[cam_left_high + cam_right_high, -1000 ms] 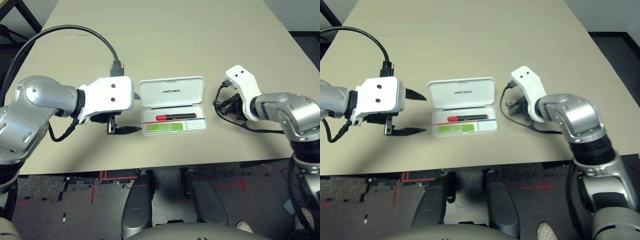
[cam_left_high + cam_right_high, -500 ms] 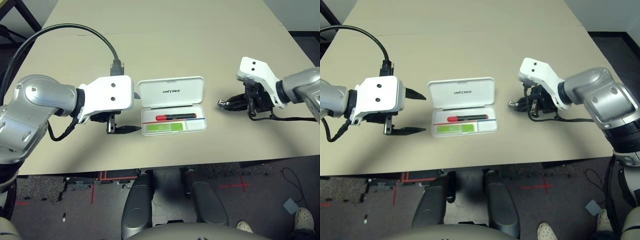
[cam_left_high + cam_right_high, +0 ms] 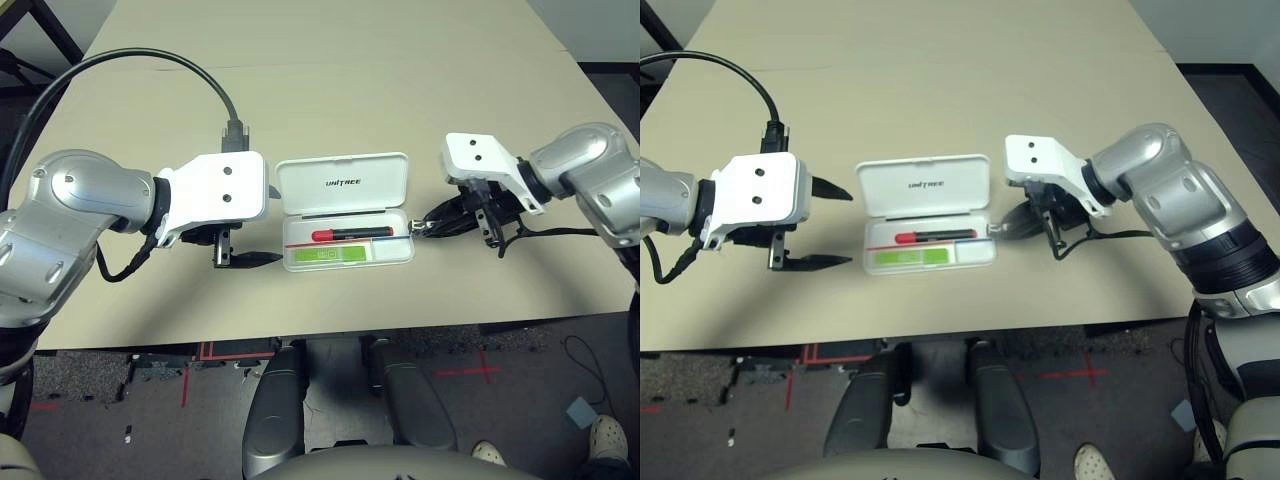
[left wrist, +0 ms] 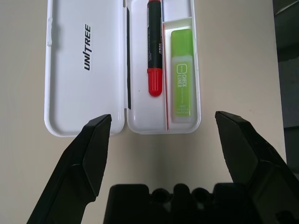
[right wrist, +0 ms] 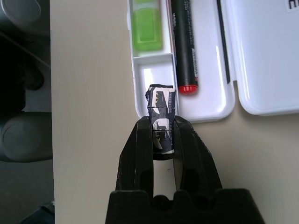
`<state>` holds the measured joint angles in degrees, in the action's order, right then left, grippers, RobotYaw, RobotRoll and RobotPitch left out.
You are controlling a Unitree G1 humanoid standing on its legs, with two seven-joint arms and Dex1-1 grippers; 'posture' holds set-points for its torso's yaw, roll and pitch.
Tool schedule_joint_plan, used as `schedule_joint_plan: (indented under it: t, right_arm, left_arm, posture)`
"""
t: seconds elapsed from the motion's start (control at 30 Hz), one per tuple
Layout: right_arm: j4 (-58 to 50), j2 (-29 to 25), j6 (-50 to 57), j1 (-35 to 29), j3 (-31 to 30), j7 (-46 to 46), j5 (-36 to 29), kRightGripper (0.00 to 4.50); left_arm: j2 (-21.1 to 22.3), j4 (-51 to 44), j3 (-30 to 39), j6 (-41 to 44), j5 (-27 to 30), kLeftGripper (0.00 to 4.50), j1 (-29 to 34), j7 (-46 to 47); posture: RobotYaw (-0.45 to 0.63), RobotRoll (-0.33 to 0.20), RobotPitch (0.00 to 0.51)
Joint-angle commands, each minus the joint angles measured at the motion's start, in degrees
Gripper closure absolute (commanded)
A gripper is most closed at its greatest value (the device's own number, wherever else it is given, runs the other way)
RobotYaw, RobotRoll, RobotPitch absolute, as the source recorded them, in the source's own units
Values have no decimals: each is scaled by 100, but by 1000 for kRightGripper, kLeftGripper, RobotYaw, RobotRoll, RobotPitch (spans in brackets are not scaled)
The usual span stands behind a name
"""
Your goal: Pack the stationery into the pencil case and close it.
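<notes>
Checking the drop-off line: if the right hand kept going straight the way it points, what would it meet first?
Probably the pencil case: the right hand, shut on the small black-and-white piece, points at its near end, by the small empty compartment. Height is unclear.

The counter (image 3: 330, 90) is a broad beige top with a faint seam running across it towards the far side. Below its near edge lies a dark speckled floor (image 3: 160, 385) marked with red tape crosses (image 3: 478, 372). Someone's light shoe (image 3: 608, 436) stands on that floor at the right. Past the far left corner a black frame leg (image 3: 55, 30) slants down, and dark flooring shows beyond the far right corner. Even, soft light falls over the top.
</notes>
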<state>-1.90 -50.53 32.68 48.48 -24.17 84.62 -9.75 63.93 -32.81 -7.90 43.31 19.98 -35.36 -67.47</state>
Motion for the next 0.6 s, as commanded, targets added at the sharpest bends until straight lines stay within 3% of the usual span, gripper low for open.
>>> schedule_joint_plan:
  t: [0.03, 0.6]
  right_arm:
    - [-38, 67, -168, -38, -162, 76, 194, 4190]
    - [425, 793, -762, -109, -365, -54, 859, 4190]
  left_arm:
    - [71, -83, -87, 36, -15, 0, 57, -15]
    - [65, -139, -49, 81, -24, 0, 84, 59]
  posture:
    - [73, 0, 232]
    - [92, 0, 219]
